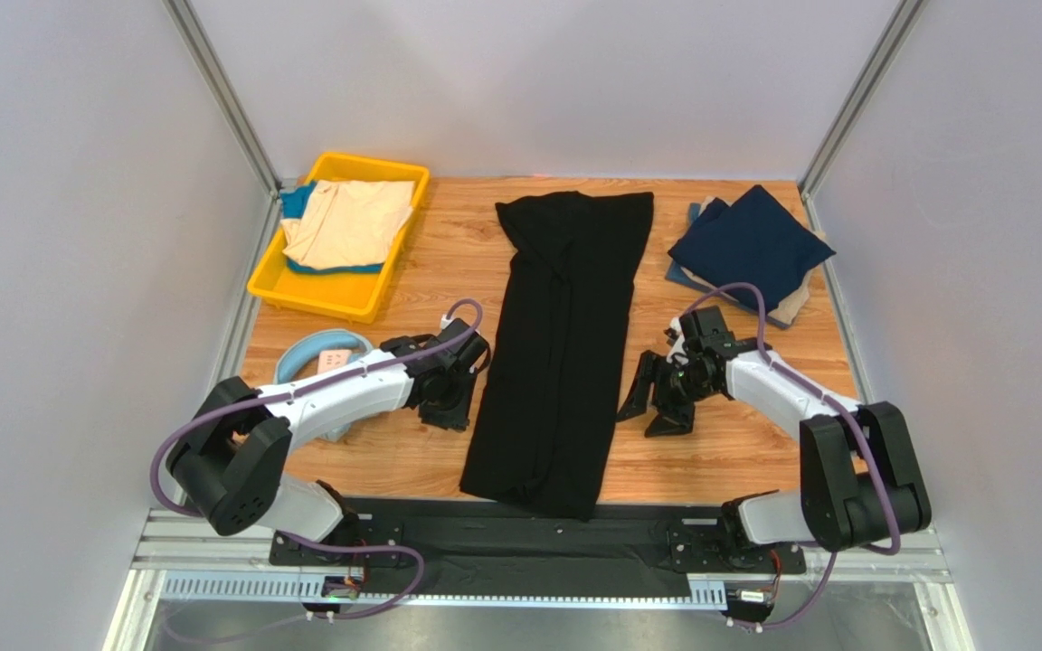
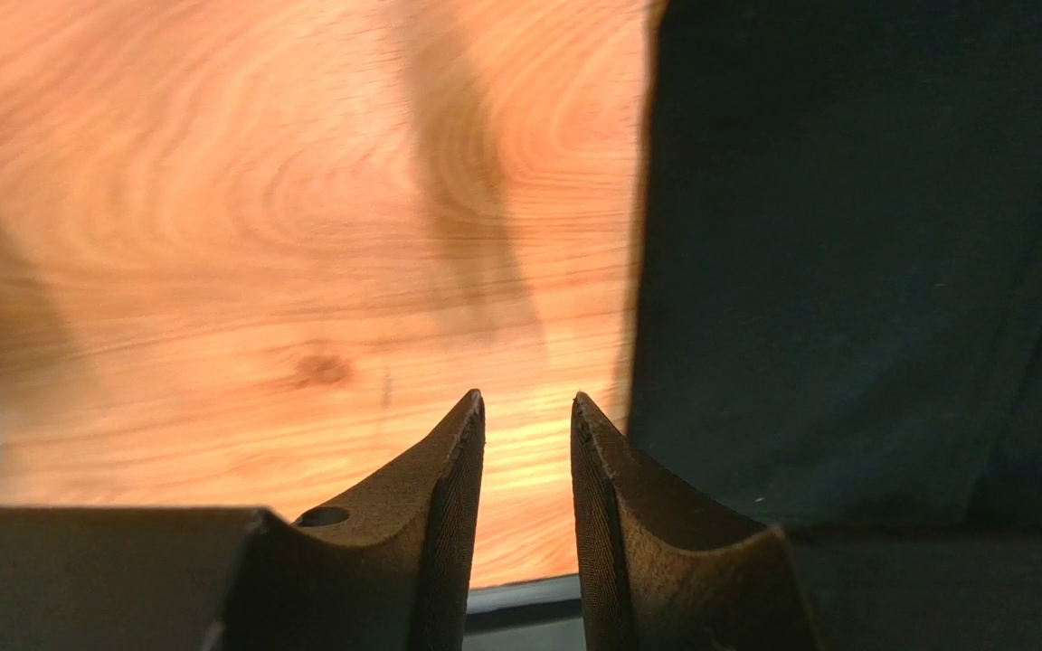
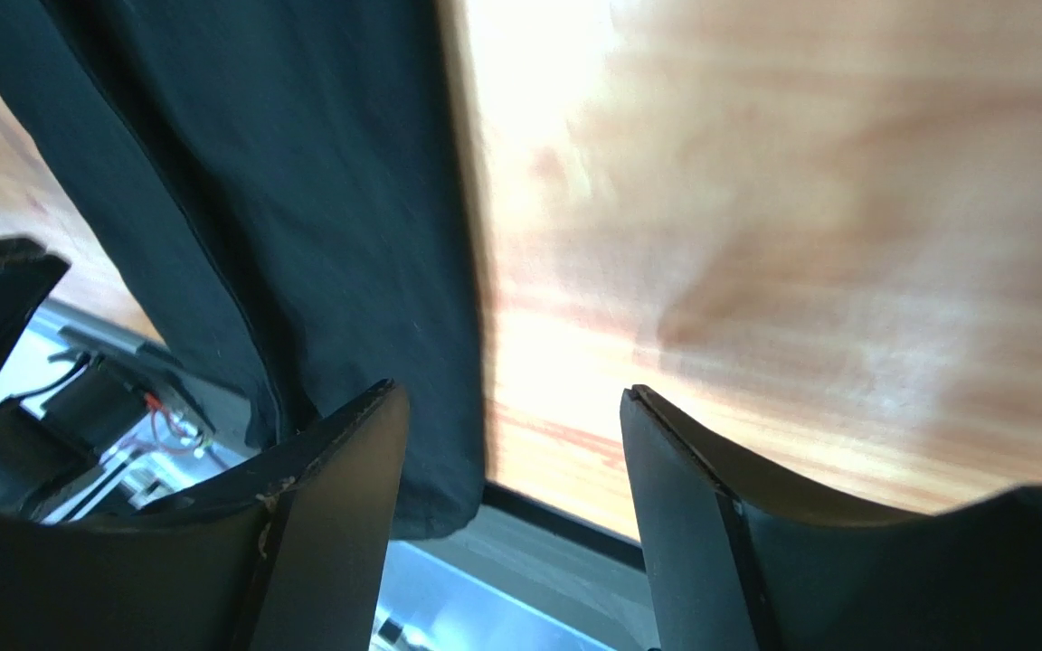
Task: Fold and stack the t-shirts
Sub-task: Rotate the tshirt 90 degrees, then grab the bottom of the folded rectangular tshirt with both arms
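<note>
Empty jaws, left barely parted, right wide, either side of black t-shirt; headphones beside left arm

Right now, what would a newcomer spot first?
The long black t-shirt, folded into a strip down the middle of the table, with the left arm and right arm crouched either side, jaws empty. Then the yellow tray far left holding a beige t-shirt, and the navy t-shirt far right.

A plain black cloth t-shirt, a navy folded shirt, a yellow plastic tray and an orange-brown wood-grained bench are seen.
</note>
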You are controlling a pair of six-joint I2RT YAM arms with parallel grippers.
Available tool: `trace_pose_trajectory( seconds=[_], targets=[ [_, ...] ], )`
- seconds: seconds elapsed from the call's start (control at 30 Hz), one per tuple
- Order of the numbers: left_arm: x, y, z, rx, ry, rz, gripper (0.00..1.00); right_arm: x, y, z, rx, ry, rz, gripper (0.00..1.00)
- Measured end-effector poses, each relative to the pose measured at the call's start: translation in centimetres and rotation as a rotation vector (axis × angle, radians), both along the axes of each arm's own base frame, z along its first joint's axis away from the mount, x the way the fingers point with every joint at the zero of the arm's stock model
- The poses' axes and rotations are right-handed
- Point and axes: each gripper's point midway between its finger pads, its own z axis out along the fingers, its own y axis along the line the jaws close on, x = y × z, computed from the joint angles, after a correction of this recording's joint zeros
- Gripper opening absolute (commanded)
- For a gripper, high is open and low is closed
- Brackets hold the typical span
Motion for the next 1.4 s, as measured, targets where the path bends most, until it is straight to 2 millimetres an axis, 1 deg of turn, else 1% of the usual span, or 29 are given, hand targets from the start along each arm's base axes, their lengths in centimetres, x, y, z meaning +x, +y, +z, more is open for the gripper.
trace_pose_trajectory(
  seconds=[0.1,0.2,0.27,0.4,0.6,0.73,0.93,1.07,1.17,1.2,1.23,1.27,1.3,1.33,1.4],
  targets=[
    [-0.4,-0.9,-0.5,-0.062,0.009,-0.005,0.37,-1.4,0.4,-0.5,0.042,0.018,-0.004,0.65],
    [-0.9,-1.2,-0.6,-0.099,0.012,-0.010,0.37,-2.3,0.9,-0.5,0.086,0.021,-0.001,0.65],
    [-1.3,-1.4,-0.6,-0.132,0.010,-0.014,0.41,-2.8,1.2,-0.5,0.114,0.022,-0.002,0.66],
    [-2.3,-1.9,-0.6,-0.212,0.013,-0.020,0.40,-4.0,2.0,-1.0,0.163,0.045,0.003,0.66],
    [-3.8,-2.6,-1.9,-0.257,0.093,-0.016,0.40,-5.1,3.4,-1.2,0.174,0.077,0.037,0.66],
    [-4.0,-3.6,-1.9,-0.301,0.124,-0.016,0.40,-5.7,4.1,-1.2,0.176,0.095,0.052,0.66],
    [-4.3,-4.4,-1.9,-0.341,0.145,-0.014,0.40,-7.3,6.4,-1.3,0.229,0.132,0.092,0.66],
    [-4.5,-4.7,-1.9,-0.368,0.150,-0.012,0.32,-8.8,8.2,-1.3,0.269,0.160,0.142,0.66],
    [-4.9,-4.5,-2.0,-0.379,0.152,-0.012,0.30,-9.8,9.5,-1.4,0.283,0.179,0.184,0.63],
    [-5.1,-4.4,-2.0,-0.382,0.151,-0.013,0.30,-10.0,9.8,-1.4,0.287,0.182,0.194,0.58],
    [-5.2,-4.3,-2.1,-0.383,0.151,-0.013,0.27,-10.3,10.1,-1.4,0.289,0.183,0.206,0.48],
    [-5.4,-4.2,-2.1,-0.386,0.150,-0.014,0.23,-10.6,10.3,-1.5,0.285,0.182,0.216,0.36],
    [-5.5,-4.1,-2.1,-0.387,0.149,-0.014,0.16,-10.8,10.4,-1.7,0.275,0.177,0.223,0.09],
    [-5.6,-4.0,-2.1,-0.387,0.149,-0.013,0.00,-11.1,10.4,-2.1,0.259,0.174,0.228,0.00],
    [-5.8,-3.9,-2.3,-0.386,0.154,-0.011,0.00,-11.5,10.2,-2.9,0.223,0.178,0.229,0.00]
  ],
)
